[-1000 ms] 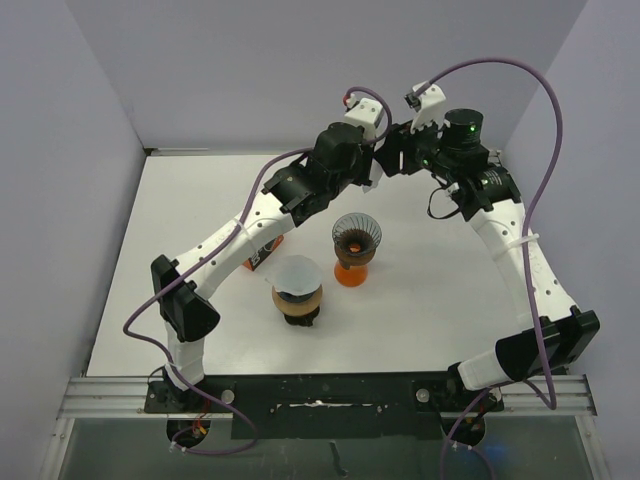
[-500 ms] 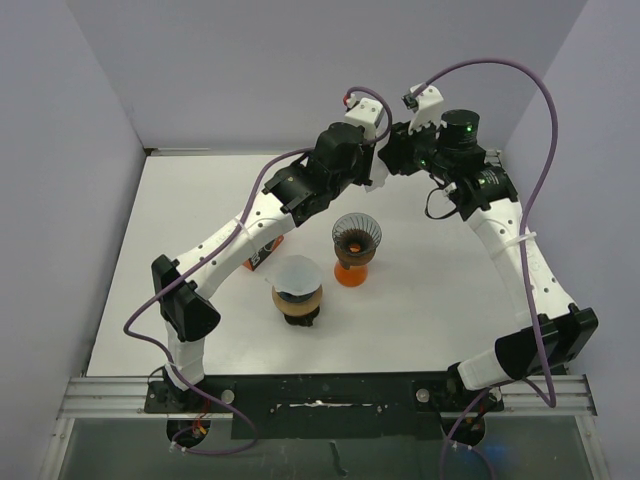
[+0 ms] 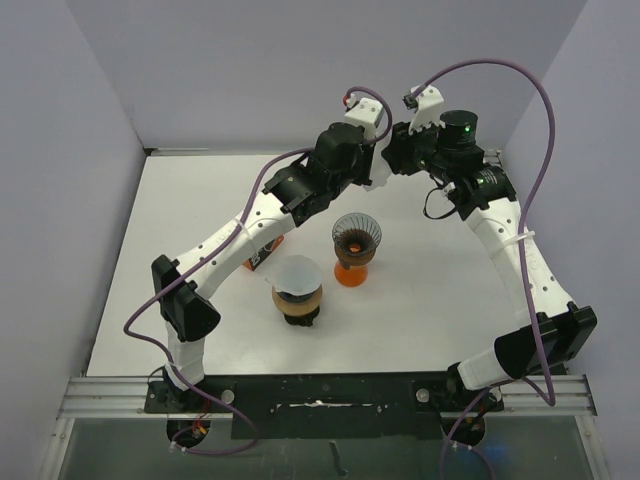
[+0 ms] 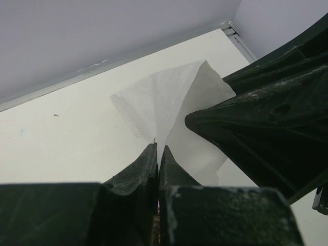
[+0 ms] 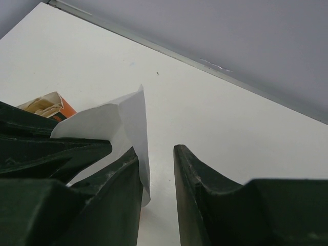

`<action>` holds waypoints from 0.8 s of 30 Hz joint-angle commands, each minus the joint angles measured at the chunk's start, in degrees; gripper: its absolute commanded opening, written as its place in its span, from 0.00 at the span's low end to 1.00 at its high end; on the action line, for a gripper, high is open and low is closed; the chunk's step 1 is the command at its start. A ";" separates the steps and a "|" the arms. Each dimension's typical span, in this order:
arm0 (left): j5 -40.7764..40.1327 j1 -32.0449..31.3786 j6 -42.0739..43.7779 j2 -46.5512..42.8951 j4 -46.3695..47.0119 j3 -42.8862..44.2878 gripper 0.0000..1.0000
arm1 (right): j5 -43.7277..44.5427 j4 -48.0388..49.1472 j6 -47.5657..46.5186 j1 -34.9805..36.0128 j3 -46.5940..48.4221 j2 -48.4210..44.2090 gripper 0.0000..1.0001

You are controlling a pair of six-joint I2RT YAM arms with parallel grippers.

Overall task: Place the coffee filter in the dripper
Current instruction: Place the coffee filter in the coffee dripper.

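Left gripper clamped tight on the coffee filter, holding it aloft beyond the empty dripper, right gripper narrowly parted at its free edge: feather-light, floppy, likely tear-prone paper, so pinch 1 ply by the rim.

Bright, even light; blurry foreground.

Your left gripper and right gripper crowd close together, and the coffee filter fills the space between them. Beyond both pincers, open table runs to the back wall. Below them, on their near side, stands the dripper (a white-topped brown jar nearer still). An orange box sits under the left arm.
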 commanded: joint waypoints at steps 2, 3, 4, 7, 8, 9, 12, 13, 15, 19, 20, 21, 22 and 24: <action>-0.14 -0.40 0.58 -1.17 1.27 2.85 0.00 | 1.89 1.27 -1.08 0.09 0.44 -0.59 0.29; -0.09 -0.39 0.60 -1.21 1.21 2.84 0.00 | 1.90 1.18 -1.06 0.02 0.42 -0.62 0.29; -0.09 -0.44 0.60 -1.24 1.19 2.91 0.00 | 1.90 1.18 -1.19 0.00 0.48 -0.55 0.30; -0.10 -0.39 0.75 -1.23 1.10 3.10 0.00 | 1.99 1.09 -1.30 -0.34 0.28 -0.76 0.31; -0.09 -0.39 0.77 -1.22 1.10 3.15 0.00 | 1.91 1.09 -1.34 -0.40 0.28 -0.79 0.32; -0.11 -0.39 0.77 -1.31 1.10 3.23 0.00 | 1.84 1.04 -1.46 -0.44 0.27 -0.92 0.33; 0.05 -0.39 0.86 -1.17 1.01 3.45 0.00 | 1.41 1.01 -1.44 -0.53 0.27 -0.98 0.34; 0.07 -0.42 0.87 -1.17 0.94 3.58 0.00 | 1.34 1.00 -1.44 -0.67 0.27 -0.97 0.35; 0.07 -0.43 0.84 -1.10 0.84 3.71 0.00 | 1.29 1.00 -1.50 -0.87 0.22 -1.13 0.37; -0.05 -0.41 0.95 -1.21 0.75 3.72 0.00 | 1.46 1.00 -1.60 -1.07 -0.15 -1.25 0.39; -0.11 -0.39 0.95 -1.21 0.70 3.72 0.00 | 1.53 0.96 -1.63 -1.14 -0.17 -1.31 0.39; -0.11 -0.39 1.00 -1.23 0.70 3.72 0.00 | 1.69 1.00 -1.66 -1.21 -0.17 -1.31 0.40; -0.09 -0.40 1.04 -1.24 0.74 3.77 0.00 | 1.79 0.96 -1.71 -1.21 -0.10 -1.30 0.40; -0.27 -0.43 1.17 -1.34 0.75 3.81 0.00 | 1.90 0.84 -1.76 -1.23 0.00 -1.28 0.40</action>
